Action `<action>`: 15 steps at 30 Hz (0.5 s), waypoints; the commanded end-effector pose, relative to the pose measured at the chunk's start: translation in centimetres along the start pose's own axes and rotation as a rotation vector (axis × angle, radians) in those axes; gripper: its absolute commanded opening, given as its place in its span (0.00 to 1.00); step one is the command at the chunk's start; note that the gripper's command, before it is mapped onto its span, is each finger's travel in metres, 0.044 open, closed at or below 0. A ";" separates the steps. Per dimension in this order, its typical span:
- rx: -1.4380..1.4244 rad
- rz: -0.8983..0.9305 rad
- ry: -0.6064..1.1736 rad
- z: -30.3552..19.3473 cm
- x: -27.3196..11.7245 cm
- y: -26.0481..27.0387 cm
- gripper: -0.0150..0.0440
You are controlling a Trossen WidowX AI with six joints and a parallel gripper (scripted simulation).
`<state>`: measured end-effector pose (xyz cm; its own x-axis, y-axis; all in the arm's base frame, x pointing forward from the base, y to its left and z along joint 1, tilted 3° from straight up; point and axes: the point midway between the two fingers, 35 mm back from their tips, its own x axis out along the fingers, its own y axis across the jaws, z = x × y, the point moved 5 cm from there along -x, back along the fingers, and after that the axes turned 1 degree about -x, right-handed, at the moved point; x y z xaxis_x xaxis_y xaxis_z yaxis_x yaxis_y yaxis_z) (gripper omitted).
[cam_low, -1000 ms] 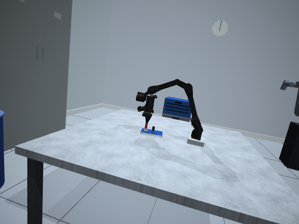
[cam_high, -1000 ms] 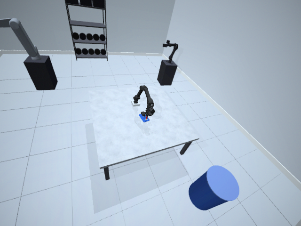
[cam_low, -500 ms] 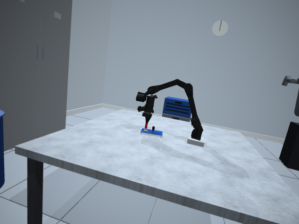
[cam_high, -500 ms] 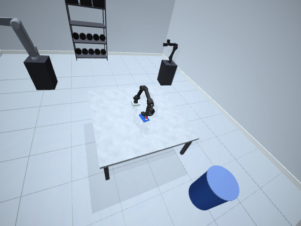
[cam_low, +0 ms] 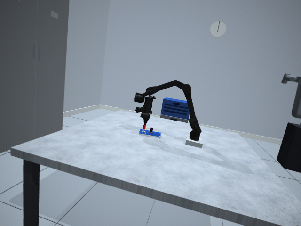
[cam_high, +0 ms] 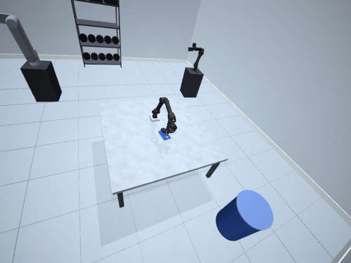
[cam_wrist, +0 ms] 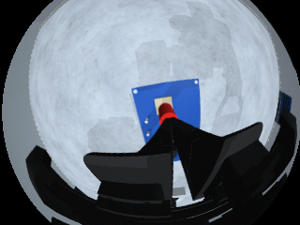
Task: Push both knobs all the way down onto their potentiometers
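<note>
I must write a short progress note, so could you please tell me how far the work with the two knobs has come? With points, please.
Nothing is surely finished: whether the black knob (cam_low: 151,129) is fully down is too small to tell. In hand is the red knob (cam_high: 167,135) (cam_low: 144,127) (cam_wrist: 167,113), with the shut hand (cam_high: 167,132) (cam_low: 145,124) (cam_wrist: 169,122) right above it. Left: confirm both seated, open, move away.
</note>
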<state>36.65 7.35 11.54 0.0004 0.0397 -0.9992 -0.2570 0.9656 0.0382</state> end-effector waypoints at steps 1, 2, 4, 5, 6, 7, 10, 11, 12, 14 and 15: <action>0.003 0.003 0.006 0.2 1.1 0.0 0.25; 0.003 0.003 0.006 0.2 1.1 0.0 0.25; 0.003 0.003 0.006 0.2 1.1 0.0 0.25; 0.003 0.003 0.006 0.2 1.2 0.0 0.25; 0.003 0.003 0.006 0.2 1.2 0.0 0.25; 0.003 0.003 0.006 0.2 1.3 0.0 0.25; 0.003 0.003 0.006 0.2 1.3 0.0 0.25; 0.003 0.003 0.006 0.2 1.3 0.0 0.25; 0.003 0.003 0.006 0.2 1.3 0.0 0.25; 0.003 0.003 0.006 0.2 1.3 0.0 0.25; 0.003 0.003 0.006 0.2 1.3 0.0 0.25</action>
<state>36.62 7.35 11.46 0.0025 0.0401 -0.9992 -0.2570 0.9657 0.0381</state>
